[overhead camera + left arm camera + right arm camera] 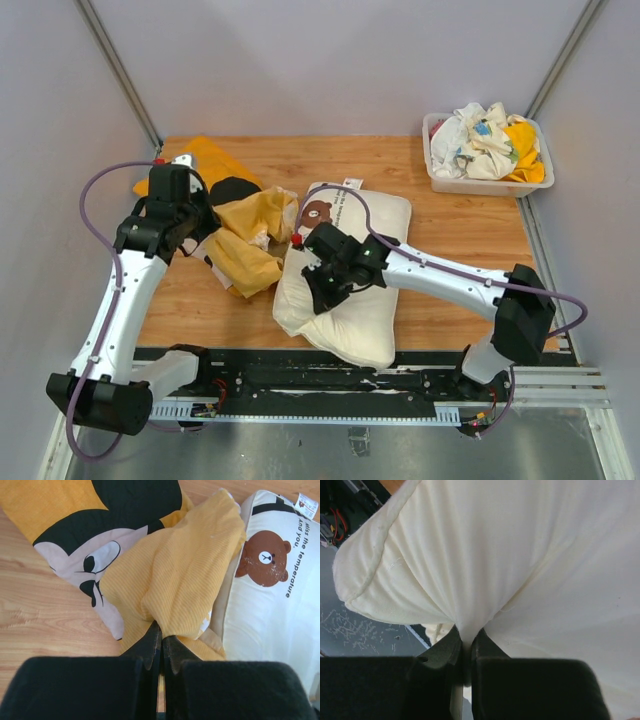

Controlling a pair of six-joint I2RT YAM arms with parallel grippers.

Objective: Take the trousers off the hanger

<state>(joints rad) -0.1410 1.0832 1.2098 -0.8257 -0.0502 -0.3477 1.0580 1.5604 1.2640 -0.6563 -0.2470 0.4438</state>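
Bin (pixel 470 186), far right corner of table (pixel 450 225), well apart from both grippers: holds a heap of mixed clothes (pixel 488 138), white, yellow, some print. Nothing else is in it.

Left gripper (pixel 159 630): jaws pressed together, pinching a fold of the yellow trousers (pixel 175 575). The fabric bunches up directly ahead of the tips and drapes away from them. Mickey-print cushion (pixel 100 525) lies ahead and left of the jaws, partly under the trousers. Cream bear-print pillow (pixel 270 610) is just right of the jaws, touching the trouser edge. Can't tell where the hanger is; no clear view of it. The left arm runs up from its near-left base, with the wrist turned inward toward the trousers.

Right gripper (pixel 466 635): jaws closed on a pinch of the pillow's cream cover, with creases fanning out from the tips. The pillow's seamed corner is left of the jaws. The right arm stretches from its near-right base leftward across the pillow, wrist angled down at its near-left part.
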